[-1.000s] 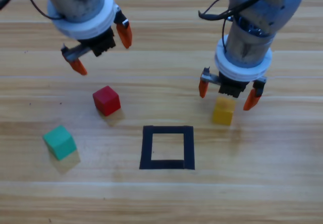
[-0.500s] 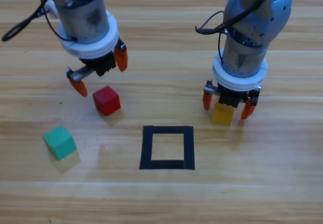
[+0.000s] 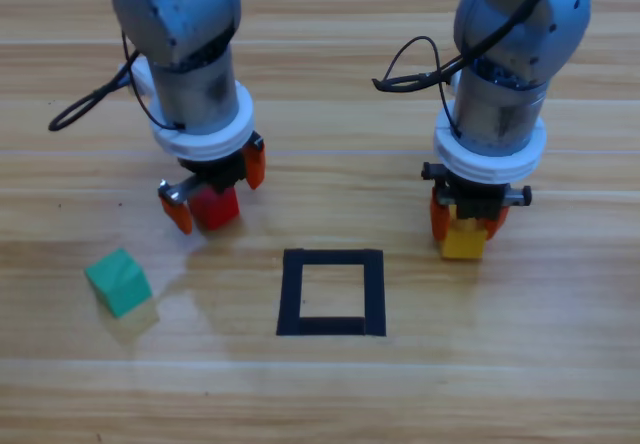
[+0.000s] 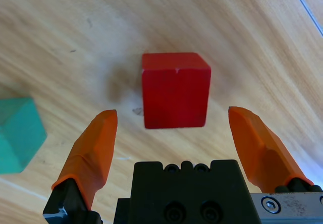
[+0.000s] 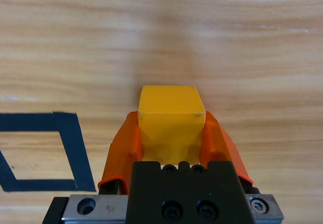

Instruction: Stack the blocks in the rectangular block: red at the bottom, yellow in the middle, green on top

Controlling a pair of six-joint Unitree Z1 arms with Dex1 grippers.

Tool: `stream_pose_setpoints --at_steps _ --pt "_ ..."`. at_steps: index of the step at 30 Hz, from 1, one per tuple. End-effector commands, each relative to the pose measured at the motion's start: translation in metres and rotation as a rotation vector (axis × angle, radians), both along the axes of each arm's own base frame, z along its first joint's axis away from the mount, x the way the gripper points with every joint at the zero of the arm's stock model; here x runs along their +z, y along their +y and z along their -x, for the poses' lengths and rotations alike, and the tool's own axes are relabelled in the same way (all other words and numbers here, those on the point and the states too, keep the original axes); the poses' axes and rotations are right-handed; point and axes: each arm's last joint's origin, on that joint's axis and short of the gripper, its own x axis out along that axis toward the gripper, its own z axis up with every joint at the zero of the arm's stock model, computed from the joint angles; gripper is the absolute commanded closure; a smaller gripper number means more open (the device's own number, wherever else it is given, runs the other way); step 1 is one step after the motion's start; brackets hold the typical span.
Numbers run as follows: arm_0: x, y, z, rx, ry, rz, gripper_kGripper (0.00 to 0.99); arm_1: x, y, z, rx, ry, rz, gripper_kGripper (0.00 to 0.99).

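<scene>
The red cube (image 4: pixel 175 89), left of the tape outline (image 3: pixel 331 292) at mid-worktop, is straddled by the spread left pincer (image 4: pixel 179 128). The yellow cube (image 5: pixel 171 117) is pinched by the right pincer (image 5: pixel 171 133). If yellow is placed first, the order is spoiled.

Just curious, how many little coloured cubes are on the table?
3. The red cube sits between the left gripper's open fingers, the yellow cube is pinched by the right gripper, and the green cube lies alone.
</scene>
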Motion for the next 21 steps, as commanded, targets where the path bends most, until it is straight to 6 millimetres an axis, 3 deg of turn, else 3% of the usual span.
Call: stream_pose_setpoints --at_steps 1,10,14,21 --pt "-0.038 0.005 -0.015 0.028 0.041 -0.018 0.056 0.050 -0.026 0.016 0.027 -0.009 -0.045 0.938" --pt "-0.045 0.016 -0.031 0.029 0.023 -0.019 0.059 0.085 -0.047 0.042 0.086 -0.035 -0.087 0.938" --pt "-0.047 0.018 -0.032 0.021 0.026 -0.027 0.131 0.098 -0.053 0.048 0.090 -0.057 -0.103 0.938" --pt "-0.056 0.017 -0.032 -0.007 0.050 -0.040 0.280 0.104 -0.054 0.051 0.092 -0.062 -0.118 0.938"
